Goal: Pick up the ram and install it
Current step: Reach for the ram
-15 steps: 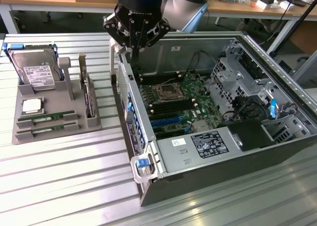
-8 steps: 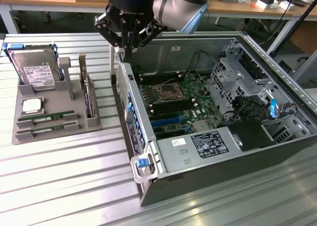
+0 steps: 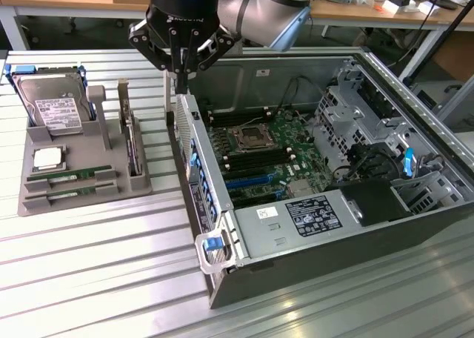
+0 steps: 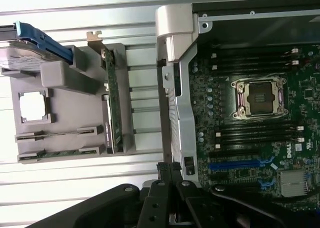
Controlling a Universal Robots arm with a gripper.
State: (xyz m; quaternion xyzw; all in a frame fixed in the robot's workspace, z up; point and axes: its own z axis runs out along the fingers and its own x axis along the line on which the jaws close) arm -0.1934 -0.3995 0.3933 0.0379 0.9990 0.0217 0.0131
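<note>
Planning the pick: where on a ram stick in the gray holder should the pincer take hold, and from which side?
Take the ram stick at mid-length, by its long top edge, coming from straight above with the pincer closing across its thin faces. It seems to stand on edge in the gray holder, with its ends cradled.

You are seeing two thin green ram sticks [image 3: 70, 174] sitting side by side in the gray holder [image 3: 33, 203].

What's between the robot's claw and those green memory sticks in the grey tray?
In the exterior view, the expansion card stands upright in the tray between the gripper and the ram; a bare strip of table separates tray from computer case.
</note>
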